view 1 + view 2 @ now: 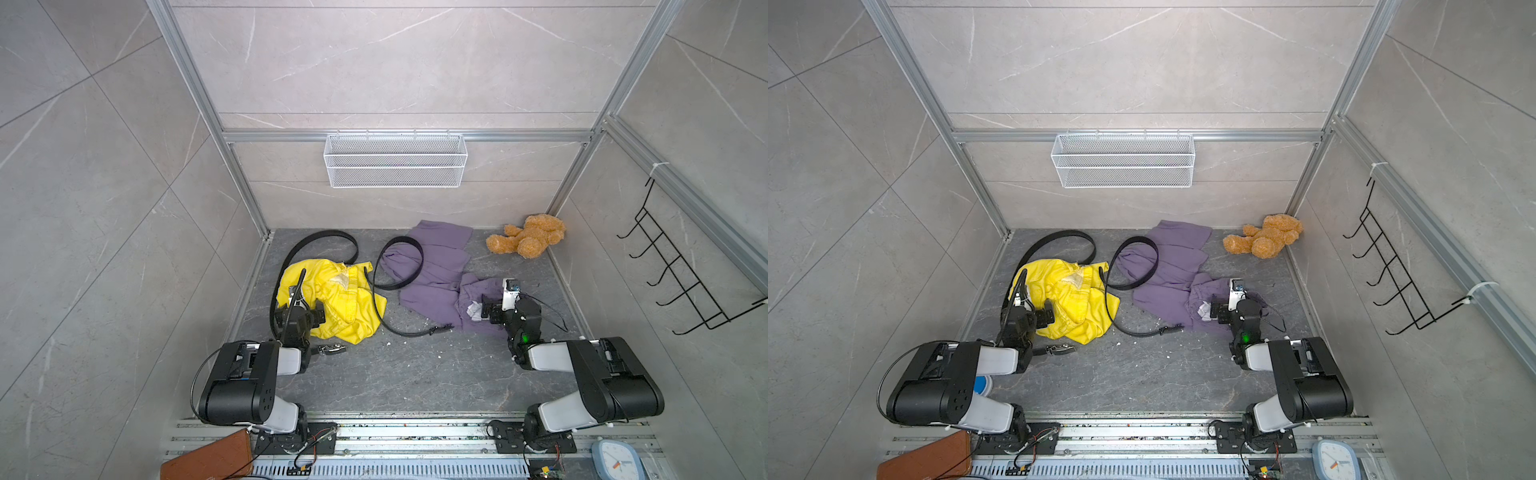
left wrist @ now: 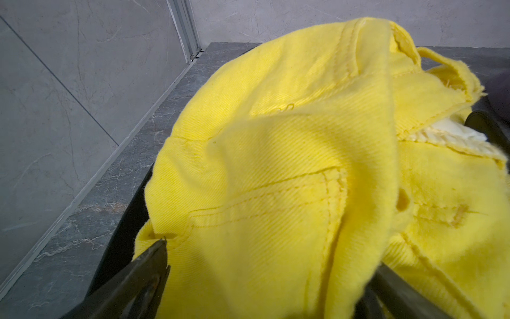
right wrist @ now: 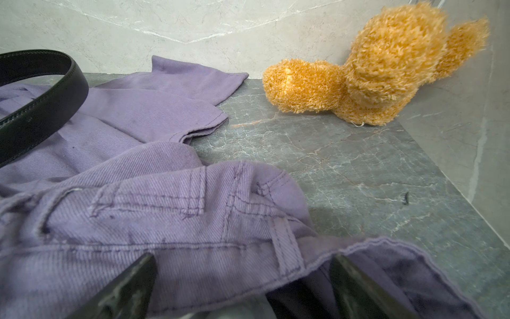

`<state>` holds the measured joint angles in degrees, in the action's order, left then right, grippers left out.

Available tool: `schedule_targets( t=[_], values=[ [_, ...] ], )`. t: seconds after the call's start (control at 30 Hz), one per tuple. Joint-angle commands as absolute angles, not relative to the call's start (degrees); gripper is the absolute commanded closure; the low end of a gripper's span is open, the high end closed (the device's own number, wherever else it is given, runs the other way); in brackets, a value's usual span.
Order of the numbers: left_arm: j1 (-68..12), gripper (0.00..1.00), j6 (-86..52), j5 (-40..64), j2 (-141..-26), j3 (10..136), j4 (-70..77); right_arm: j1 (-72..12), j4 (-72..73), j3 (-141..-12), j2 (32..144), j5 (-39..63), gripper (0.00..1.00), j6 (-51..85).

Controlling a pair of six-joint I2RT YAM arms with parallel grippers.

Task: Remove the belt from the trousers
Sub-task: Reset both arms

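Both gaping | left pincer astride yellow trousers | right pincer astride purple trousers

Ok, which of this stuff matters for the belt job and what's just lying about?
Job: yellow denim trousers; purple denim trousers; black leather belt by the yellow pair; black leather belt looped over the purple pair.
Lying about: tan plush teddy bear; white mesh wall basket; black wire hook rack; blue clock.
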<state>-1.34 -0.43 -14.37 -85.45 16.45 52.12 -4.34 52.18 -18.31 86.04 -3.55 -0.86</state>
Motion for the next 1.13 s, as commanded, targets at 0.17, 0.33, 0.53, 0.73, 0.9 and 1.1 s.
schedule_targets(
  t=[0.17,0.33,0.53,0.73,0.9,1.1],
  values=[
    [-1.3,0.00,-0.8,-16.1,-86.0,19.1,51.8,-4.6,52.7,-19.0,86.1,-5.0,0.00,0.3],
    [-1.2,0.00,-0.7,-16.0,-86.1,19.2,51.5,-4.1,52.2,-19.3,86.2,-12.7,0.00,4.2],
    [-1.1,0.00,-0.8,-15.7,-86.1,19.3,51.4,-3.9,52.3,-19.4,86.3,-10.0,0.00,3.3],
    [-0.4,0.00,-1.2,-14.7,-86.1,19.9,50.4,-3.9,50.8,-20.1,86.4,-4.8,0.00,1.2],
    [-0.5,0.00,-1.1,-14.6,-86.1,19.8,50.3,-3.9,50.7,-20.3,86.5,-4.8,0.00,1.1],
    [-0.5,0.00,-1.2,-14.6,-86.1,19.9,50.3,-3.9,50.6,-20.3,86.5,-4.7,0.00,1.1]
  ],
)
